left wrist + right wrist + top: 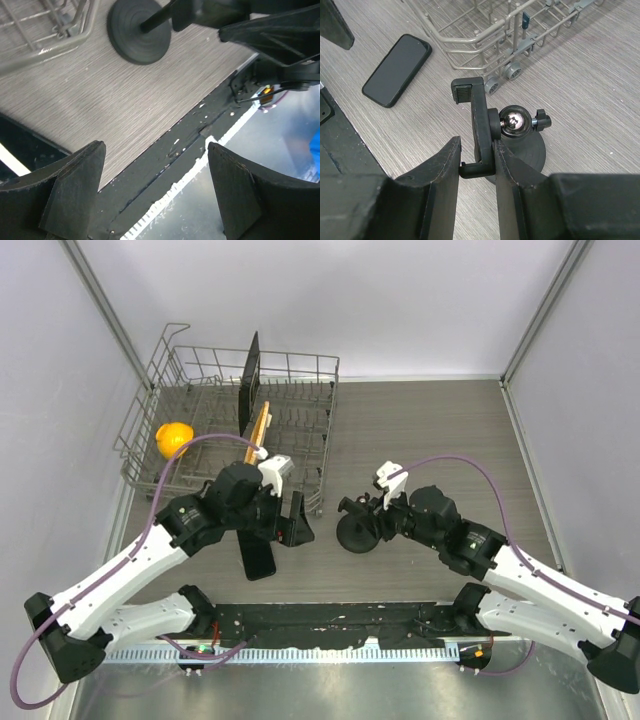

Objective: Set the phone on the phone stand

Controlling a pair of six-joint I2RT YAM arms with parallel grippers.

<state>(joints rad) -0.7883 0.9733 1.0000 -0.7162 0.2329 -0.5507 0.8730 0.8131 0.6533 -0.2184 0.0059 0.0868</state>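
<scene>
The phone (pixel 396 70) is glossy black. The phone stand (pixel 481 127) is matte black with a mirror-bright chrome ball (pixel 513 121) at its joint. The table (pixel 600 100) is grey-brown with fine streaked wood grain. The wire rack (pixel 297 366) is pale grey metal and holds an orange-yellow object (pixel 173 436) and a black plate (pixel 248 380). The left arm (pixel 120 575) and right arm (pixel 545 580) are white with black joints and purple cables (pixel 480 468).

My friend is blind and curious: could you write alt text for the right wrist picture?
The right gripper clamps the phone stand by its upright holder, its round base on the wood-grain table. The phone lies flat at upper left, and a wire rack stands across the top.
</scene>
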